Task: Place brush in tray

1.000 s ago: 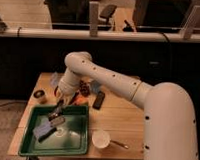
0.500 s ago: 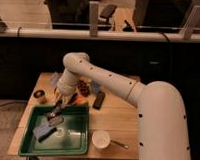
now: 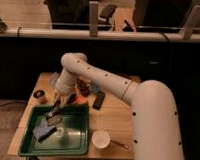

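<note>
The green tray [image 3: 75, 143] lies at the front left of the wooden table. The small dark brush [image 3: 54, 115] is in the tray's far left part, its head low over or on the tray floor; I cannot tell if it rests there. My gripper [image 3: 58, 101] is right above the brush, at the tray's far rim, at the end of the white arm that reaches in from the right. It still has the brush.
A pale blue sponge [image 3: 43, 132] and a small pale round item [image 3: 59, 132] lie in the tray. A flat black slab [image 3: 98, 99], an orange item [image 3: 74, 99], a dark round pot [image 3: 40, 95] and a white cup [image 3: 101, 139] are on the table.
The arm has shifted slightly; the gripper stays over the tray's far left part with the brush below it. Nothing else but the brush has moved.
</note>
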Robot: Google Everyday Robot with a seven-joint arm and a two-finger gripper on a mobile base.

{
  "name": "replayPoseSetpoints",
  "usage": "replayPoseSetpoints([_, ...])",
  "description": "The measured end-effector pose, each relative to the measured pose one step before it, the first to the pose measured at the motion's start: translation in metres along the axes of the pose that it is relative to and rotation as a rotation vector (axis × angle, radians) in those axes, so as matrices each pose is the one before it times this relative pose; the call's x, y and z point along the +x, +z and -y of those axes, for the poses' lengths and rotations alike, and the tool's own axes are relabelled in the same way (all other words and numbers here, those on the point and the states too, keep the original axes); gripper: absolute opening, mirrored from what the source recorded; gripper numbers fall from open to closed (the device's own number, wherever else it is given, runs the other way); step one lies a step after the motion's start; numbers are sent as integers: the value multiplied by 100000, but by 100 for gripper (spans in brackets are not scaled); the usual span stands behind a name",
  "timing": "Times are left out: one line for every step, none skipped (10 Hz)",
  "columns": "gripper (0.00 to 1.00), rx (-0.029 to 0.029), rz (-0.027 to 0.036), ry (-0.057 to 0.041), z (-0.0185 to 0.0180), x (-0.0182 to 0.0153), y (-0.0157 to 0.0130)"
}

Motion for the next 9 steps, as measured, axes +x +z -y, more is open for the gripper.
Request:
replayPoseSetpoints([3,-640,103,-201,167,69,196])
replayPoseSetpoints([3,-730,117,-251,207,125,203])
replayPoseSetpoints([3,-460,85,-135,139,74,166])
replayPoseSetpoints([3,-609,-56,-48,133,97,79])
replayPoseSetpoints([3,-786,-121,-232,316,116,224])
replayPoseSetpoints([3,-477,-3,-267,155,18,156])
replayPoseSetpoints([3,-575,-31,-321,105,32,177])
replayPoseSetpoints([3,-570,-235,-247,52,124,89])
replayPoseSetpoints([3,-617,-137,-158,-28,108,78])
